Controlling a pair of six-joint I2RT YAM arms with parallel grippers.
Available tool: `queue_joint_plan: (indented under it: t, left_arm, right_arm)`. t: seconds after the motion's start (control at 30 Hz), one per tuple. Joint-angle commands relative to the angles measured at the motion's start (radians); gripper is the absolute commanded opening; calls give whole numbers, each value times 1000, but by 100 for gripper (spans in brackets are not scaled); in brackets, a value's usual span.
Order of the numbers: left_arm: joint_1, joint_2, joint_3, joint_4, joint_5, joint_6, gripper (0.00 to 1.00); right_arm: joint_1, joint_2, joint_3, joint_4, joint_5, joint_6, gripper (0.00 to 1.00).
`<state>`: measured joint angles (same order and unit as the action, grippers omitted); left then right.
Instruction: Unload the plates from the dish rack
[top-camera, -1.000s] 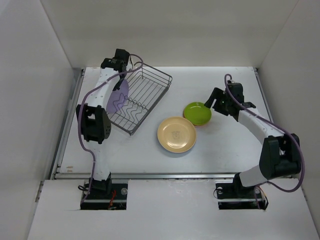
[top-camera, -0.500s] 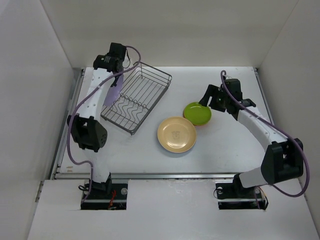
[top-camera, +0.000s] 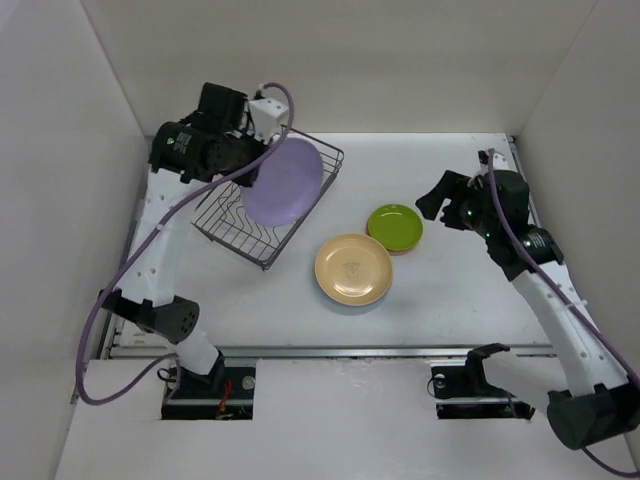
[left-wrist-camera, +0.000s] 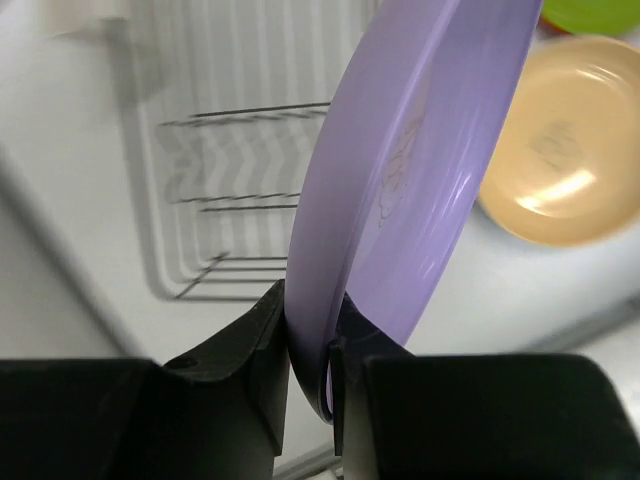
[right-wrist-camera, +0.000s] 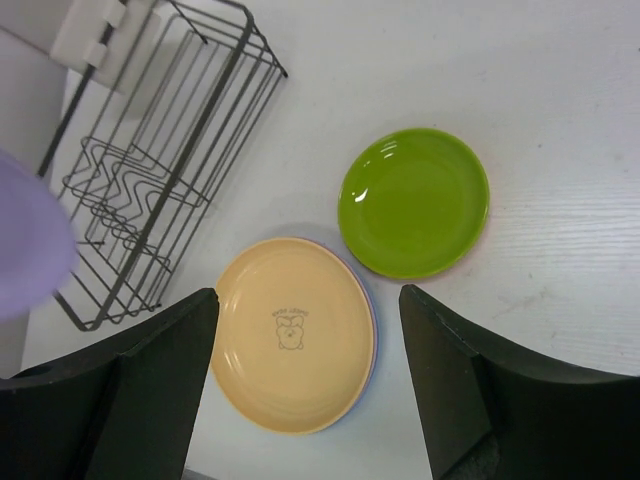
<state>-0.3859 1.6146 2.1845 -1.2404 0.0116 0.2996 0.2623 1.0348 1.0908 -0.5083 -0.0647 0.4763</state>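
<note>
Lavender plate (top-camera: 284, 181) pinched by its rim in the left gripper (left-wrist-camera: 312, 322). Jaws closed on either face; plate on edge, tilted, reaching up and away from the fingers. Held in the air, off the wires. Dish rack (top-camera: 238, 228) below and beyond that gripper (white cutlery holder (right-wrist-camera: 95, 30) at one corner, seen from the right wrist).

Tan-yellow plate (right-wrist-camera: 290, 335) flat on the table (top-camera: 450, 290), off to the left of the right gripper (right-wrist-camera: 305, 395). Lime green plate (right-wrist-camera: 413, 202) flat too, just ahead of the fingers and slightly right; rims of the two meeting or nearly so, cannot tell which. Right gripper spread wide, nothing between its fingers, hovering above the table well apart from the rack.
</note>
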Motion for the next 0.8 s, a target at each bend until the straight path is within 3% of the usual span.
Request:
queue_joint_plan:
  t: [0.0,0.23,0.5,0.53,0.57,0.77]
  left_arm:
    - [-92,157,-42,-68,325,-22,0]
    - [-209,417,0,-28,409,-54,0]
    - [-231,562,-20,1,378,-31,0]
    - [-231,574,-20,-13,390,-13,3]
    - [-231,602,-9,-40,402,7,15]
    - [-240,660,0,-90,352,30,53]
  right_arm:
    - [3,-103,-9,-50,84,41,79]
    - [3,-297,-28,-128,198,64,82]
    - [3,-283,35,-167,210,53,83]
    - [3,-268,35,-167,210,53,83]
    - [3,-256,35,-167,201,53,83]
    - [3,-255,35,-145,192,53,83]
